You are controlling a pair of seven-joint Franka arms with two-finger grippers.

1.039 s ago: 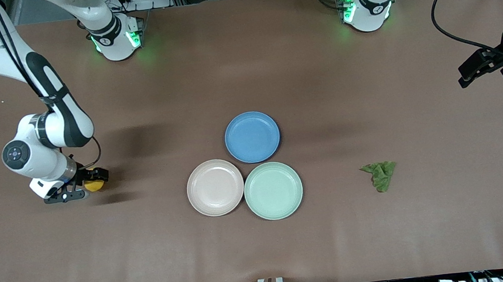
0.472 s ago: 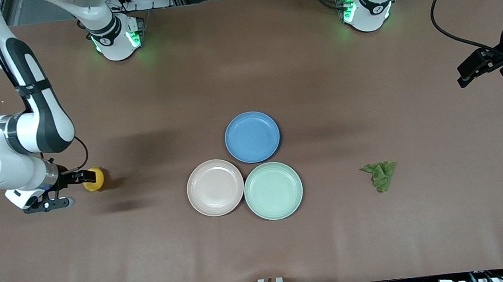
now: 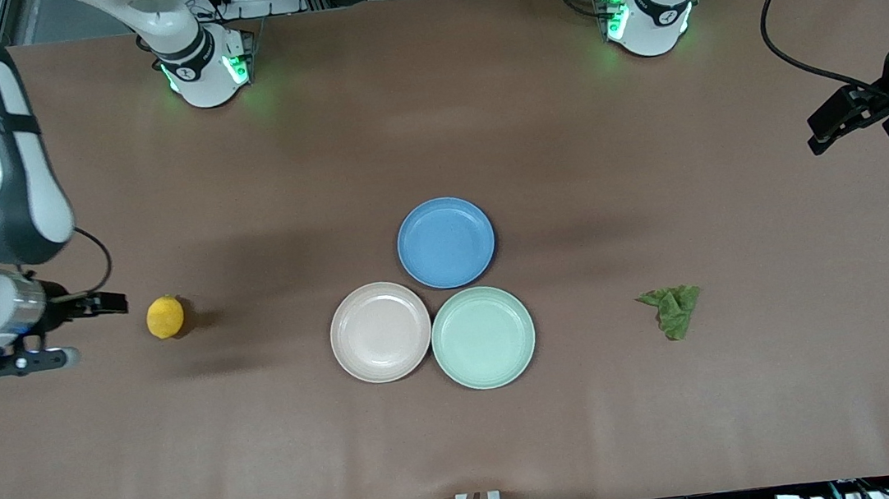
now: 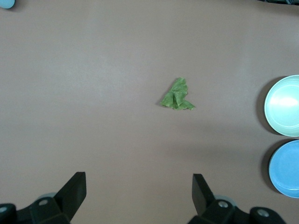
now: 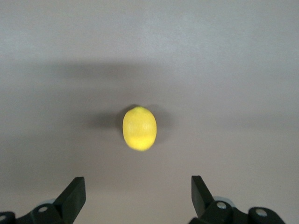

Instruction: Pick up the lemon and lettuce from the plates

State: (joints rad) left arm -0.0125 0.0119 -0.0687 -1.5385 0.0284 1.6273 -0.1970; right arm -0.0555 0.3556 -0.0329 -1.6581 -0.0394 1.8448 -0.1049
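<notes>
The yellow lemon (image 3: 165, 317) lies on the bare table toward the right arm's end, apart from the plates; it also shows in the right wrist view (image 5: 139, 128). My right gripper (image 3: 79, 329) is open and empty, clear of the lemon, closer to the table's end; its jaws stand wide in the right wrist view (image 5: 138, 193). The green lettuce (image 3: 672, 310) lies on the table toward the left arm's end, also in the left wrist view (image 4: 177, 96). My left gripper (image 3: 852, 122) is open and empty (image 4: 139, 191), raised near that end. The beige-pink plate (image 3: 380, 331) and mint plate (image 3: 482, 336) are empty.
An empty blue plate (image 3: 445, 242) touches the other two, farther from the front camera. The mint plate (image 4: 283, 105) and blue plate (image 4: 286, 168) show at the left wrist view's edge. Both arm bases stand along the table's back edge.
My right gripper has stayed open, risen away from the lemon on the table and drawn back toward the right arm's end. The left arm has hardly moved.
</notes>
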